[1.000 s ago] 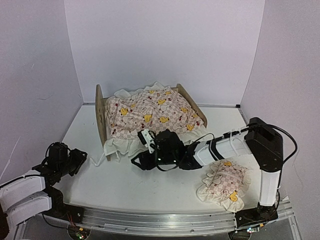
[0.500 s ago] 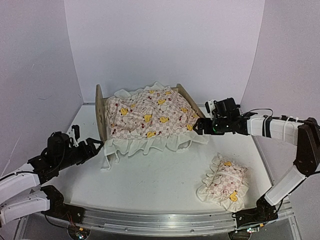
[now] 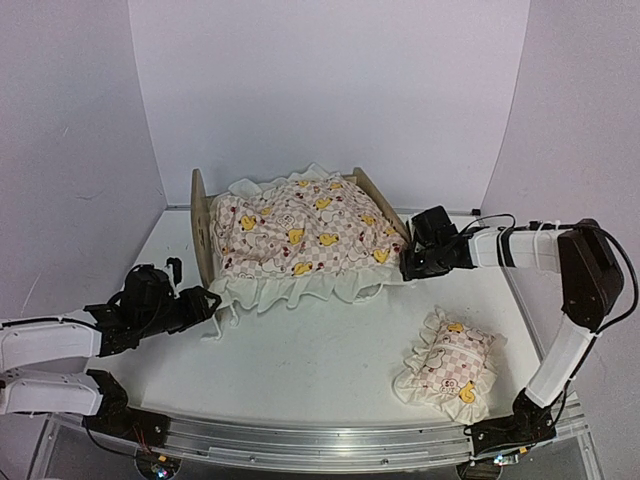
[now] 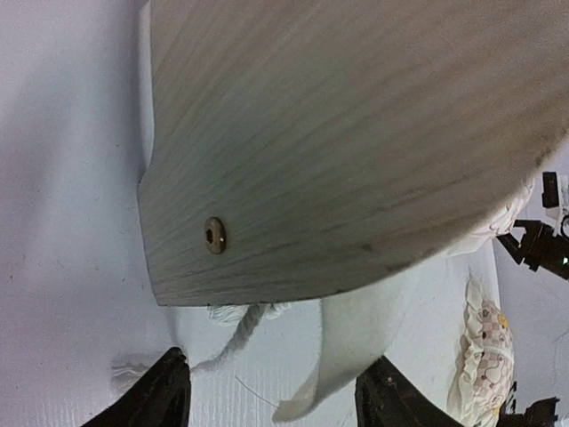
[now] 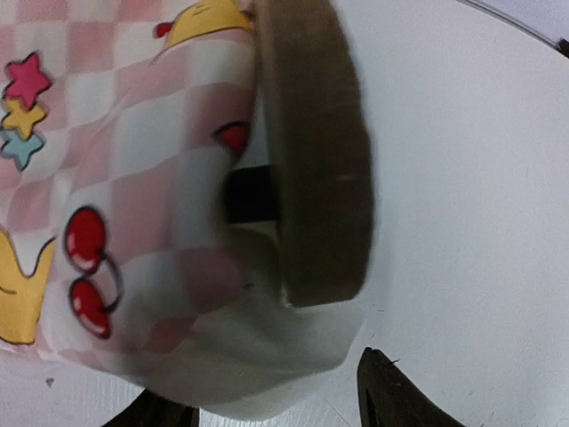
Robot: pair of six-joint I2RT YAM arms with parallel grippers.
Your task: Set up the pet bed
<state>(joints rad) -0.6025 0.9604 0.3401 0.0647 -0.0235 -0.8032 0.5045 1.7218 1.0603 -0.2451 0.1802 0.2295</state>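
Wood and cloth make up the pet bed (image 3: 203,240), standing at the back of the table (image 3: 300,380) under its quilt (image 3: 300,230): light and stiff, I judge, and likely to skate if shoved from one end only. My left gripper (image 3: 205,299) has its fingers apart just before the headboard (image 4: 356,133); my right gripper (image 3: 406,267), likewise parted and empty, faces the footboard (image 5: 311,160) corner. Those hard board edges are where I would grip, never the limp frill.

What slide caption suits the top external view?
Left gripper and right gripper flank the pet bed under its frilled quilt; pillow lies apart.
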